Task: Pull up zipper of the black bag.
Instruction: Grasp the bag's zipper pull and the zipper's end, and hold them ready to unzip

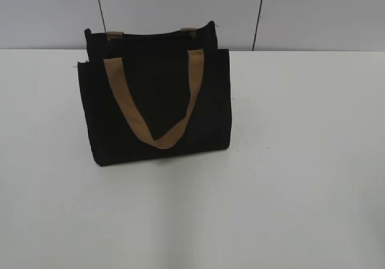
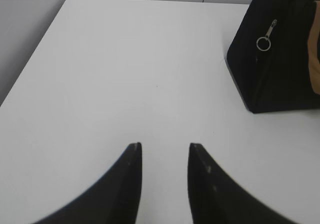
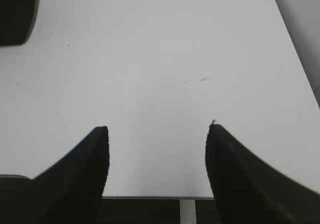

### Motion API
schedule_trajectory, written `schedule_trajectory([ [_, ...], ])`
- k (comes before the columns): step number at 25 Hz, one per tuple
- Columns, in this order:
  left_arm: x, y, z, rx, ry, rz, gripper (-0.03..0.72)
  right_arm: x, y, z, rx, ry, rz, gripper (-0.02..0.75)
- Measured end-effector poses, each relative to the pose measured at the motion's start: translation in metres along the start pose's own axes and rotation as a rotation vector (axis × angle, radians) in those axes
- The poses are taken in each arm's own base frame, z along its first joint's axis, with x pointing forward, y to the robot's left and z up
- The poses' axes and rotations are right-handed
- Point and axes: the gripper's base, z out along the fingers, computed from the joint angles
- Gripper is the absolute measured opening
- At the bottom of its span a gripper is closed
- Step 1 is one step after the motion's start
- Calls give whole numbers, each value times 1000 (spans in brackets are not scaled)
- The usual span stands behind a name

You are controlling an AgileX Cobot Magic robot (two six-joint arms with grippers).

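Note:
The black bag [image 1: 159,100] stands upright on the white table [image 1: 289,179], left of centre, with a tan handle [image 1: 157,103] hanging down its front. In the left wrist view the bag's end face [image 2: 280,68] shows at the upper right, with the silvery zipper pull and ring [image 2: 265,41] on it. My left gripper [image 2: 165,146] is open and empty, well short of the bag and to its left. My right gripper [image 3: 157,129] is open and empty over bare table near the front edge; a corner of the bag [image 3: 15,13] shows at its upper left. Neither gripper shows in the exterior view.
A grey panelled wall [image 1: 301,10] with dark seams stands behind the table. The table's left edge [image 2: 30,58] and right edge [image 3: 295,58] show in the wrist views. The front edge and a support [image 3: 187,211] show below the right gripper.

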Motion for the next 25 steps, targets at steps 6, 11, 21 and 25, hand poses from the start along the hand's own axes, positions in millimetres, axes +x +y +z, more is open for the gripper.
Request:
schedule_trajectory([
  [6,0,0,0,0,0,0,237,0,0,0,0,0,0,465],
  [11,0,0,0,0,0,0,237,0,0,0,-1,0,0,465],
  [21,0,0,0,0,0,0,237,0,0,0,-2,0,1,465],
  [25,0,0,0,-2,0,1,239,0,0,0,-2,0,1,465],
])
